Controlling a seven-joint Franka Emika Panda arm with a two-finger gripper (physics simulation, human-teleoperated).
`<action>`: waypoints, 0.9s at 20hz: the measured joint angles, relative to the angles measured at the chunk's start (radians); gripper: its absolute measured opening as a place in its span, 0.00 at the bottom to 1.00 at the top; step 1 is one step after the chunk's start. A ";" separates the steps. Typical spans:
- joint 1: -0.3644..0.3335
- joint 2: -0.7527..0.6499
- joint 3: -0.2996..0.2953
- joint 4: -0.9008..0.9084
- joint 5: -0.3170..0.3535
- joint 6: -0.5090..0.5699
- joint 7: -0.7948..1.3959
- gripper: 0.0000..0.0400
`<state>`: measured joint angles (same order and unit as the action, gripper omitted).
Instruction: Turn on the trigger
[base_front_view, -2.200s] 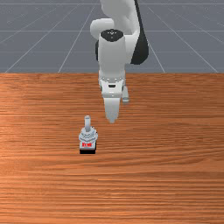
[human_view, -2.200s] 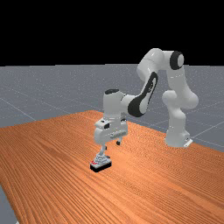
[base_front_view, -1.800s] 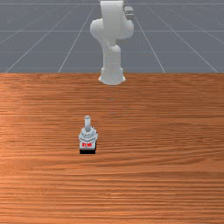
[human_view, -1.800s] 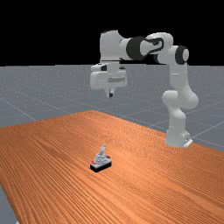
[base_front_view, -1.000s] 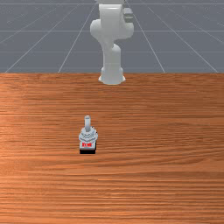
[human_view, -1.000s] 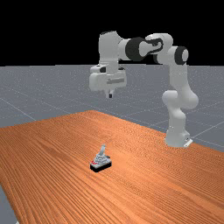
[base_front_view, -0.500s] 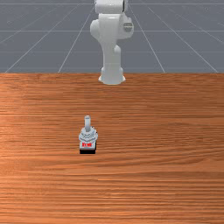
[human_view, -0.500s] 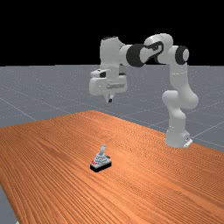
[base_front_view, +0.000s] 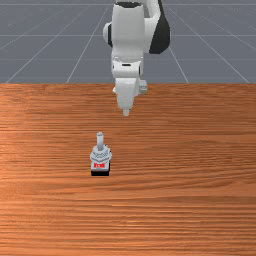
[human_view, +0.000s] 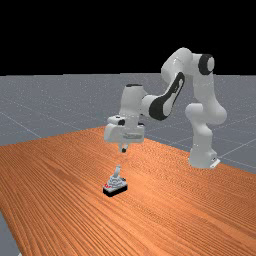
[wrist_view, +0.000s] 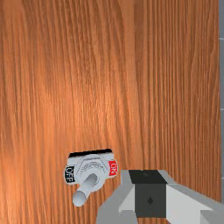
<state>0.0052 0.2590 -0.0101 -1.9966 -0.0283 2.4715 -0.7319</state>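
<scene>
Approach is judged in hand: the empty gripper (human_view: 123, 148) is closed, and the lever (wrist_view: 86, 189) below must be pushed toward the ON label (wrist_view: 113, 168).

In the front view, the top edge cuts off our arm (base_front_view: 128, 32) and the red label (base_front_view: 99, 165) on the switch (base_front_view: 101, 155) is too small to read, while the wrist view's bottom edge crops our fingers (human_view: 123, 148).
</scene>
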 joint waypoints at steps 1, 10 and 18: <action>0.001 0.013 -0.001 -0.009 0.000 0.027 0.001 0.00; 0.000 0.109 0.001 -0.031 0.005 0.026 0.002 0.00; -0.042 0.014 0.038 -0.165 0.112 0.018 -0.104 0.00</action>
<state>-0.0364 0.2735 0.0276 -2.1616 0.0841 2.4892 -0.8362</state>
